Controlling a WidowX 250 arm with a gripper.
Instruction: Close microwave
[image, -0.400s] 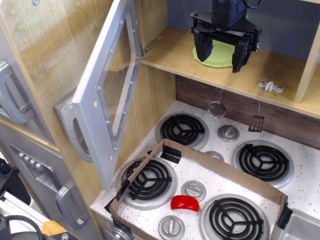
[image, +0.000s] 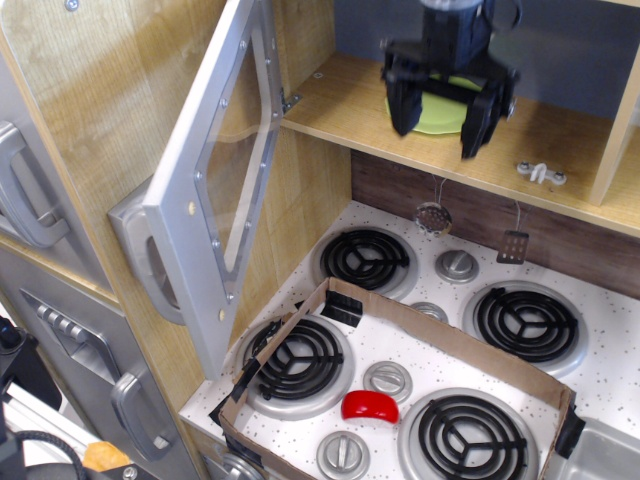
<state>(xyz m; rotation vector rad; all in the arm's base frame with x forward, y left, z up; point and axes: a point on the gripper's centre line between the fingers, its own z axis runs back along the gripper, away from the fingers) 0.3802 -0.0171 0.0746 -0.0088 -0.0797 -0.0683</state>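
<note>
Fingers (image: 404, 110) spread (blurred) above plate (image: 440, 112); microwave (image: 215, 170) door open.

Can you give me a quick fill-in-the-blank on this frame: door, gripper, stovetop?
1. The microwave door stands ____.
2. The gripper hangs above a ____ plate on the shelf.
3. The red object lies on the stovetop among ____ burners.

Missing words: open; green; four
</note>
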